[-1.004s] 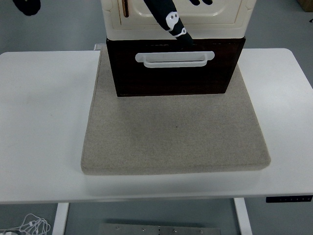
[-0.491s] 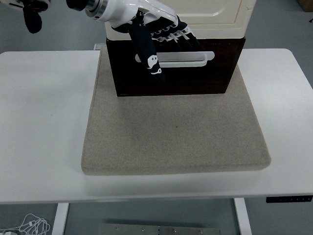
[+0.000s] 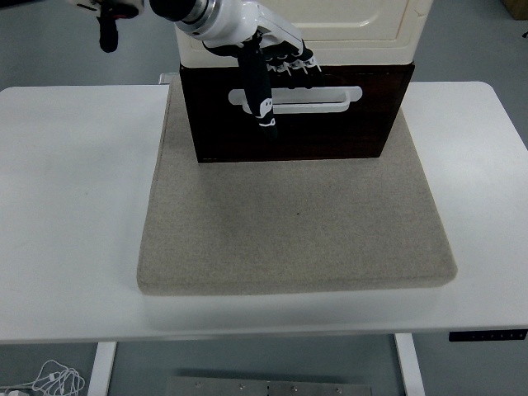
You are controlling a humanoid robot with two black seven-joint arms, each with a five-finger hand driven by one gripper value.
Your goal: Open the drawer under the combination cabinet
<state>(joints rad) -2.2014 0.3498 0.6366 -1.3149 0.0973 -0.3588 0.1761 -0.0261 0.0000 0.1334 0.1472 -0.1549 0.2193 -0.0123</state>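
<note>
The combination cabinet has a cream upper unit (image 3: 355,25) on a dark brown drawer (image 3: 330,132) with a white bar handle (image 3: 318,99). It stands at the back of a grey felt mat (image 3: 297,223). The drawer front looks flush with the cabinet. My left hand (image 3: 272,78), with a white wrist and black fingers, reaches in from the top left to the handle's left end. Its thumb (image 3: 262,103) hangs down across the handle. The other fingers (image 3: 293,62) lie spread along the drawer's top edge, above the handle. I see no closed grip on the handle. The right arm is out of view.
The mat lies on a white table (image 3: 74,206). A dark part of the robot (image 3: 107,33) shows at the top left corner. A control panel (image 3: 487,335) sits on the table's front edge at the right.
My left hand came down from in front of the upper unit to the handle's left end. In the last half second it shifted a little to the right and turned, with the thumb still across the handle.
</note>
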